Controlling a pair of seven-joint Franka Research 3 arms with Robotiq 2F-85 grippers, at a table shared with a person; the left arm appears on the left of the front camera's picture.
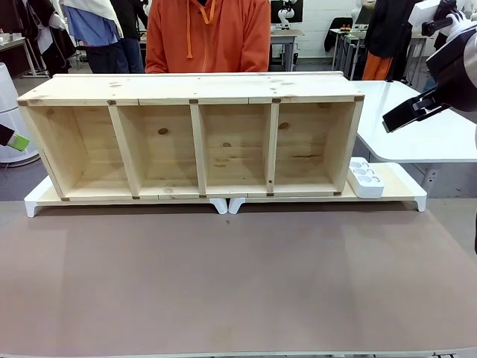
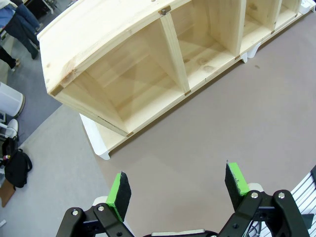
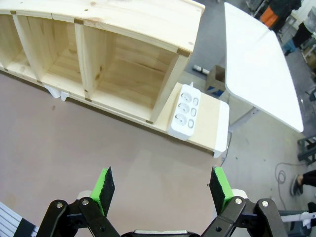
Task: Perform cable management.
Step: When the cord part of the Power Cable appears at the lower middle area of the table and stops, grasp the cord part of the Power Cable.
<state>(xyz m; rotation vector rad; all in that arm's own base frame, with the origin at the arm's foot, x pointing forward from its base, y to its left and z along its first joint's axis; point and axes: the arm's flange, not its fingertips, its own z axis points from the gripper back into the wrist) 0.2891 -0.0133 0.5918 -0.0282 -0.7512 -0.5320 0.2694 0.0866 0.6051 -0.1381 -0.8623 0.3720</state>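
A cable lies on the floor at the right. A long wooden shelf with several open compartments lies on white risers across the brown table. In the left wrist view my left gripper hangs open and empty above the table's left end, before the shelf's end compartment. A green pad of it shows at the far left edge. My right gripper is open and empty, high above the table's right end; its black fingers show at the upper right.
A white power strip lies on the riser just right of the shelf. A person in an orange hoodie stands behind the shelf. A white side table stands at the right.
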